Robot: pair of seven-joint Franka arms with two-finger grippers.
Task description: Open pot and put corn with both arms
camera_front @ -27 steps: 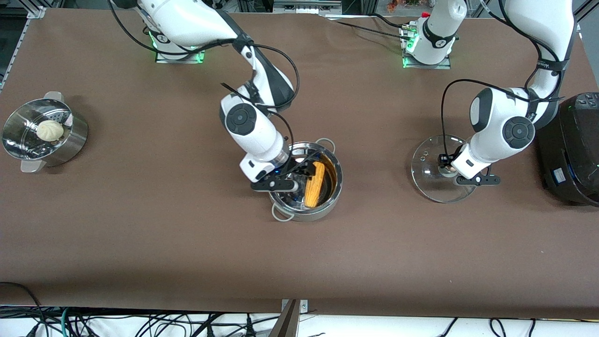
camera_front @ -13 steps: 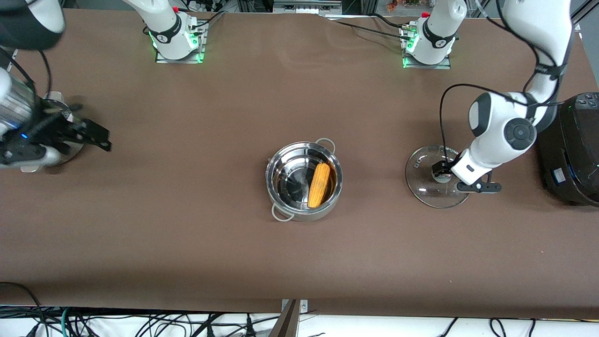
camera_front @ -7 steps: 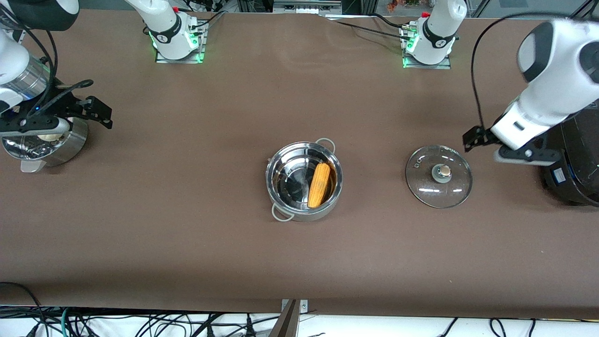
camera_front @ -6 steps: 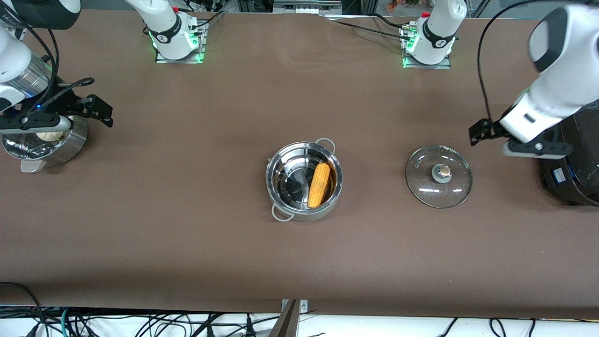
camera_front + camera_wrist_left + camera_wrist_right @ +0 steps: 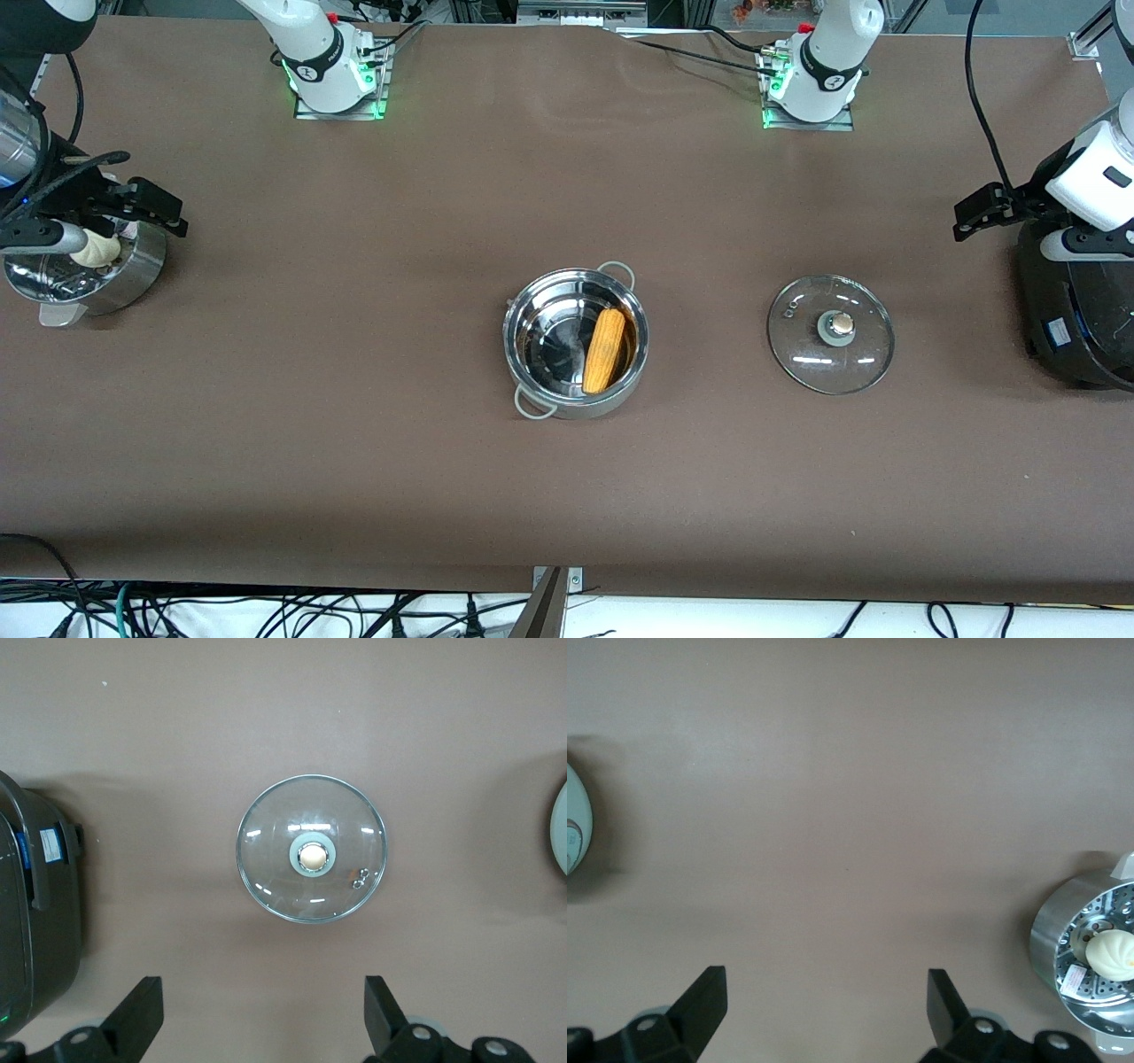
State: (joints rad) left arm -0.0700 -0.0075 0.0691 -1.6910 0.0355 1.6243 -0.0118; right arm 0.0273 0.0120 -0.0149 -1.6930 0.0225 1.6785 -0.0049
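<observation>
The shiny steel pot (image 5: pixel 547 335) stands open in the middle of the table. The yellow-orange corn (image 5: pixel 604 350) lies inside it, against the wall toward the left arm's end. The glass lid (image 5: pixel 830 333) with its tan knob lies flat on the table beside the pot, toward the left arm's end; it also shows in the left wrist view (image 5: pixel 266 837). My left gripper (image 5: pixel 976 215) is open and empty, up in the air beside the black cooker; its own view shows it (image 5: pixel 263 1014). My right gripper (image 5: pixel 152 211) is open and empty over the steamer pot's edge; its own view shows it (image 5: pixel 826 997).
A large black cooker (image 5: pixel 1076 301) stands at the left arm's end of the table. A steel steamer pot (image 5: pixel 124 270) with a white bun (image 5: pixel 1109 950) stands at the right arm's end. Brown table surface lies between them and the pot.
The right gripper let go of the corn in the pot and swung out over the steamer pot. The left gripper let go of the lid's knob and rose away toward the cooker.
</observation>
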